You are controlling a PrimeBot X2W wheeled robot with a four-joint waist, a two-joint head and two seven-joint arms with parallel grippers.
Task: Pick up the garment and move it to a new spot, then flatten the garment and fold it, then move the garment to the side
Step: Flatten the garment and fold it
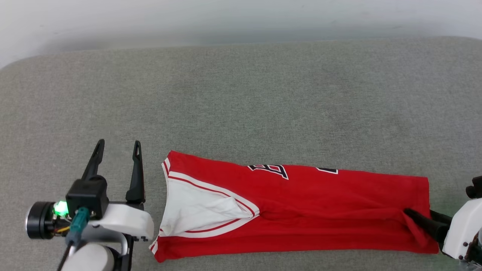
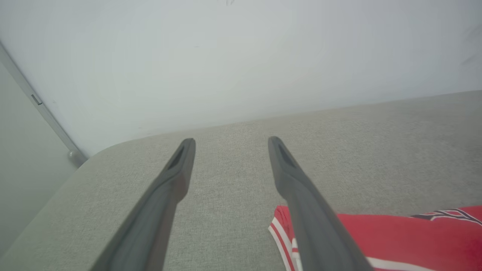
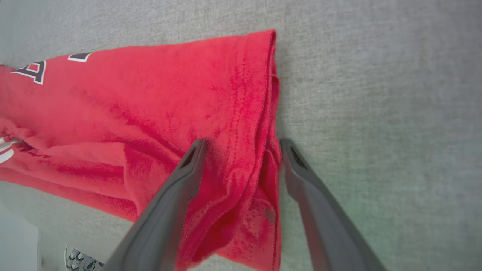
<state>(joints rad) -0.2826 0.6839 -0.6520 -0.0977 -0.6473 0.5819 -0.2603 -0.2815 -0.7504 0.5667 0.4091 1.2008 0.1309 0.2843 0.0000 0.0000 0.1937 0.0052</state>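
The red T-shirt (image 1: pixel 301 210) lies as a long folded strip at 6 o'clock on the grey cushion (image 1: pixel 241 94). The right gripper (image 3: pixel 243 143), spread wide, straddles its hem at 3 o'clock. Closing there may pinch only some layers and drag the fold apart. The left gripper (image 1: pixel 118 145) hangs agape at 9 o'clock, clear of the cloth.

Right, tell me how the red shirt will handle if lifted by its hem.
Probably floppy: the garment lies in soft folds and bunches at the hem by the right end effector, so lifted there it would likely drape and hang. It looks thin and light. On the grey fabric surface a push would likely wrinkle it rather than slide it whole.
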